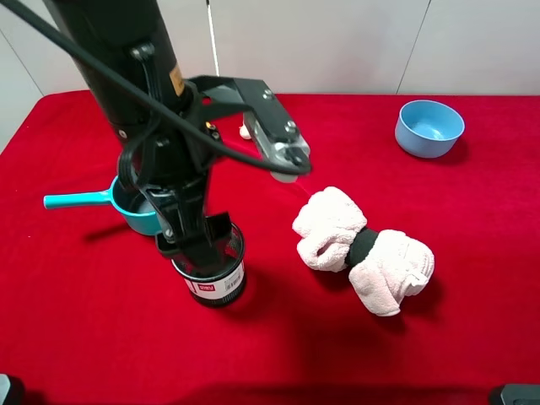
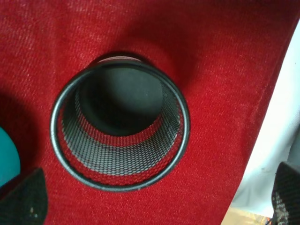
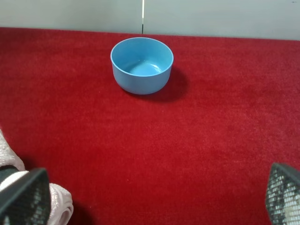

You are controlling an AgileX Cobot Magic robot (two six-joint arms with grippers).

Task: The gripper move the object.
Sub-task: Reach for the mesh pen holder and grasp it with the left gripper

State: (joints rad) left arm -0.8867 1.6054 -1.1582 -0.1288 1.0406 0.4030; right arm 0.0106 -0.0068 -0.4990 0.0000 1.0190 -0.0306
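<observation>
The black wire-mesh pen cup (image 1: 214, 274), with a white-and-red label, stands upright on the red cloth at front left. My left gripper (image 1: 196, 240) hangs right over it on the big dark arm. The left wrist view looks straight down into the cup (image 2: 120, 129). The left gripper (image 2: 154, 197) is open, with its fingertips (image 2: 23, 199) wide apart on either side of the rim and not touching it. My right gripper (image 3: 153, 194) is open and empty above bare cloth.
A teal saucepan (image 1: 126, 207) sits just behind the cup, its handle pointing left. A rolled pale pink towel (image 1: 363, 249) lies to the right of the cup. A light blue bowl (image 1: 429, 126) stands at the back right, and also shows in the right wrist view (image 3: 142, 65).
</observation>
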